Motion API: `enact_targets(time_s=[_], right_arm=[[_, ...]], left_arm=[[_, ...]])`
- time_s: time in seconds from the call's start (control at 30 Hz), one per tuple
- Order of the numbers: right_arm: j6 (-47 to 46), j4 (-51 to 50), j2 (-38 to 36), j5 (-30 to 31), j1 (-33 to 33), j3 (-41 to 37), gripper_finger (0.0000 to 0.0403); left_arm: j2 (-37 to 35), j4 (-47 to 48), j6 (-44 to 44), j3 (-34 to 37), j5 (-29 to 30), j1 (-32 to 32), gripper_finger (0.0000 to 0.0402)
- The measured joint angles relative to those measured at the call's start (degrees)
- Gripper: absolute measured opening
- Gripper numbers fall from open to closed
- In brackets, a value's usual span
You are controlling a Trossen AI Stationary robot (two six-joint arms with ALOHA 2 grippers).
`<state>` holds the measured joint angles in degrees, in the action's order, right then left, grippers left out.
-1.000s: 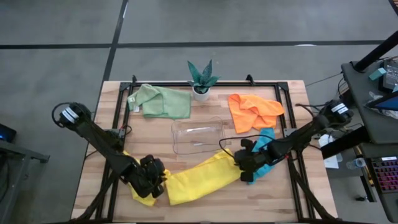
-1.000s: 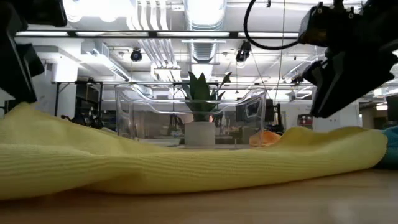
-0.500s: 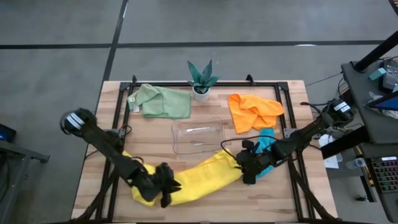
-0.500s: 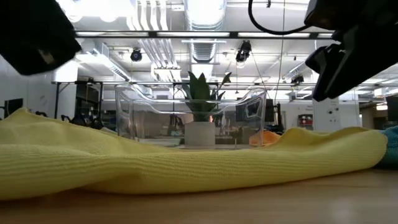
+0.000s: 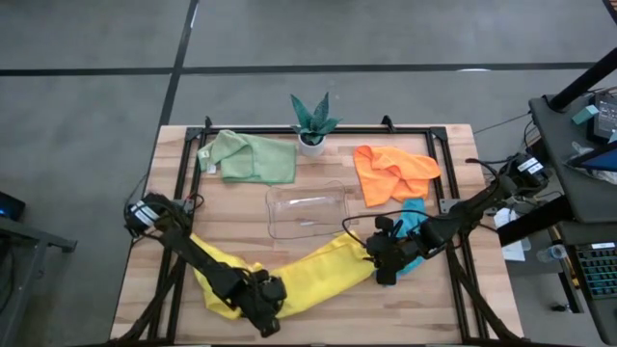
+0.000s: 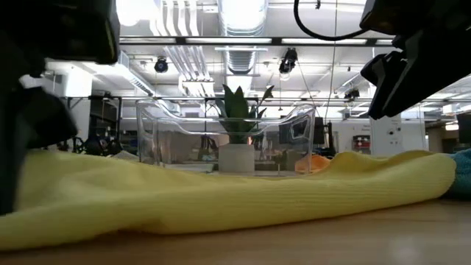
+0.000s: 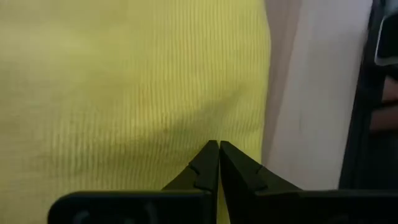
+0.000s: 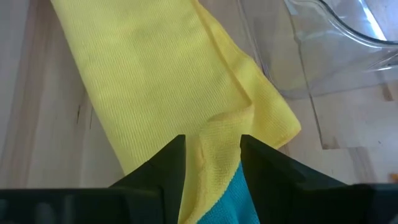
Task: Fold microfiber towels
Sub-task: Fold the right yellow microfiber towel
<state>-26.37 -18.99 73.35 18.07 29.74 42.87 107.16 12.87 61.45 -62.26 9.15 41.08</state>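
1 clear plastic tray (image 5: 307, 211) sits behind the yellow towel (image 5: 318, 278).

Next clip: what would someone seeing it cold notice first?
A long yellow towel sags across the table's near side with two claws over it: the left claw shut over the near edge of its middle, the right claw astride a fold at its right end. Beyond it sits a clear tray.
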Motion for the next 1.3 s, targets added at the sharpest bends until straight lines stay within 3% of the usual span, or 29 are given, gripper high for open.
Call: enact_targets(time_s=[0.1,0.5,0.77,0.97,1.07,1.3], right_arm=[[0.0,0.0,0.0,0.0,0.0,-0.1,0.0143],[0.4,0.3,0.0,0.4,0.0,-0.4,0.0137],[0.4,1.3,0.0,1.6,0.0,-1.2,0.0135],[0.8,1.3,0.0,1.6,0.0,-1.3,0.0132],[0.8,1.3,0.0,1.6,0.0,-1.3,0.0133],[0.8,1.5,0.0,1.7,0.0,-1.3,0.013]], left_arm=[[0.3,-0.7,1.1,0.0,-2.5,0.0,0.0001],[-0.4,-3.7,-2.1,0.0,-3.7,-0.1,0.0],[-6.1,5.0,-2.3,0.1,-3.1,-0.2,0.0],[-14.5,26.6,-1.8,0.2,-4.0,-0.2,0.0],[-17.5,35.3,-1.7,1.8,-1.1,-0.3,0.0],[-18.8,30.3,1.6,10.3,-1.6,-1.0,0.0]])
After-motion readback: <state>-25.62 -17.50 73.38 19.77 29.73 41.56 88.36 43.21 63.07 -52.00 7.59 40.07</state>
